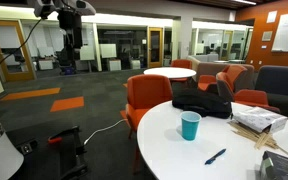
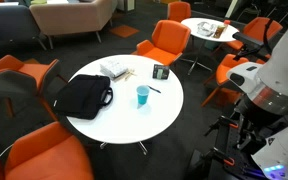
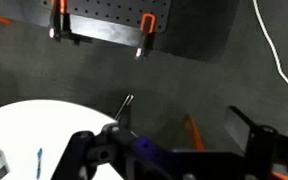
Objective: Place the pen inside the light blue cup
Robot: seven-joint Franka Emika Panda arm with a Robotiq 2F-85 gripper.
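Note:
The light blue cup [image 1: 190,125] stands upright near the middle of the round white table [image 1: 174,150] and also shows in the other exterior view [image 2: 142,95]. The dark blue pen [image 1: 215,156] lies flat on the table beside the cup, apart from it [image 2: 154,90]. In the wrist view the pen [image 3: 39,163] is a small blue line on the table [image 3: 44,125] at lower left. My gripper [image 3: 169,150] is open and empty, high above the floor and off the table's edge. The cup is out of the wrist view.
A black bag [image 1: 202,100] and a box of pale wooden sticks [image 1: 259,122] lie on the table. Orange chairs [image 2: 164,42] ring it. A black pegboard base with orange clamps [image 3: 104,20] and a white cable [image 3: 279,60] are on the floor below.

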